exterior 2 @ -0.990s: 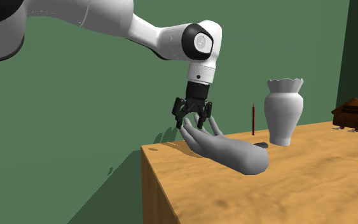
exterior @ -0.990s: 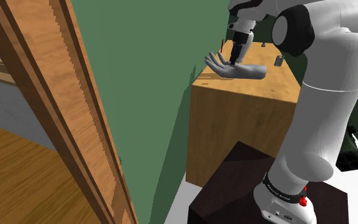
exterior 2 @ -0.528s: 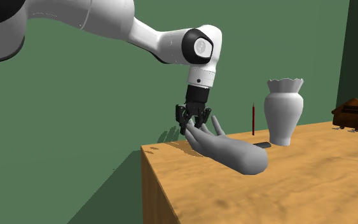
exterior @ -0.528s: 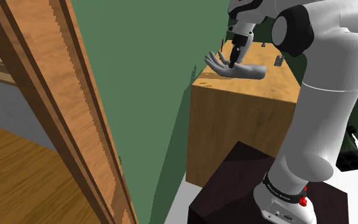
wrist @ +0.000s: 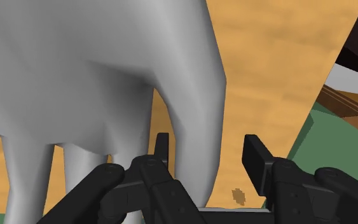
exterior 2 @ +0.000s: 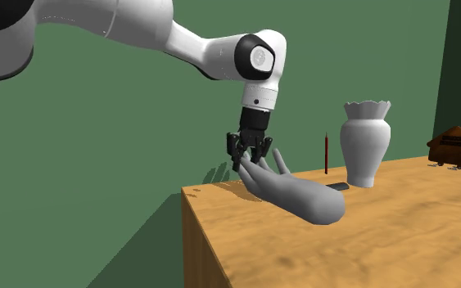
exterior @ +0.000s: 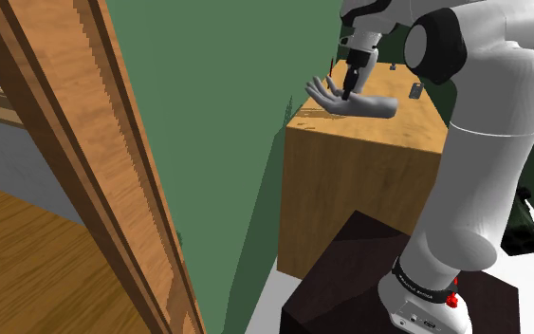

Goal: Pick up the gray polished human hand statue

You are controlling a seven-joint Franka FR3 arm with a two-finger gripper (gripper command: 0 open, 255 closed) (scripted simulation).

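Statue point(wrist: 95, 76) digit between the hand's point(wrist: 207, 153) parted fingers point(wrist: 255, 159)

Even flat lighting, soft shadows, sharp renders.

Green wall point(exterior: 227, 114), wooden cabinet point(exterior: 359, 190)

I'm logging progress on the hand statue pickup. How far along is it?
Approach looks done: the gripper sits at the finger end of the gray hand statue. In hand: its open fingers straddle one digit, one side not touching, so no grasp yet. Left: closing and lifting; the statue lies on the wooden top.
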